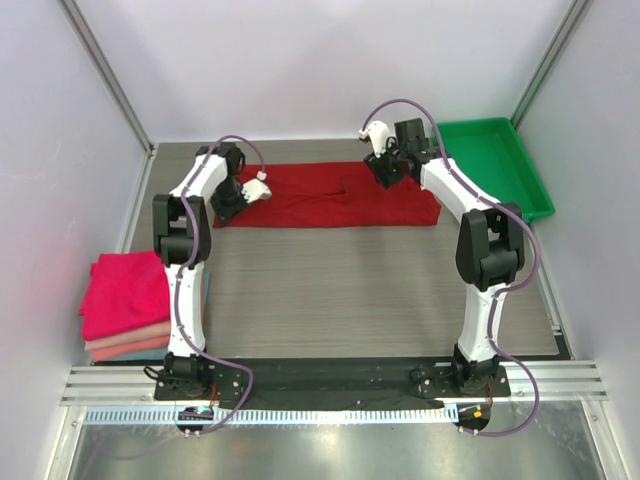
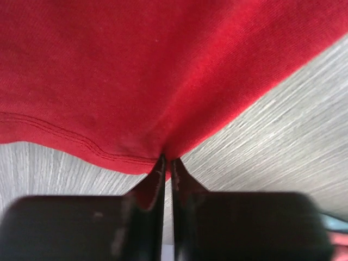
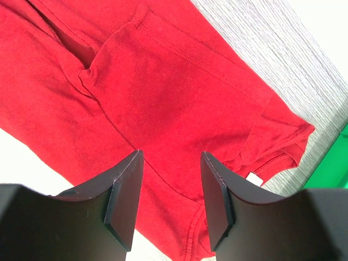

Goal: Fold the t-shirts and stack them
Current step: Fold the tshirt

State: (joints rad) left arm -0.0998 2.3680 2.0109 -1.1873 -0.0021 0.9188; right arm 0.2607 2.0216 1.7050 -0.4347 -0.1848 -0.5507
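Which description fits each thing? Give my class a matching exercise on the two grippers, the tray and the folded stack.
Things:
1. left gripper
2. right gripper
3. tray
4. stack

Descriptions:
A. open, over the red shirt
B. folded, on the left side
C. shut on the red shirt's hem
D. green, at the far right

Pairs: 1-C, 2-A, 3-D, 4-B

The crimson t-shirt (image 1: 330,197) lies stretched between both grippers: left gripper (image 1: 228,208) at its end, apparently pinching cloth; right gripper (image 1: 384,178) over its far edge, green tray (image 1: 520,170) off to its right.
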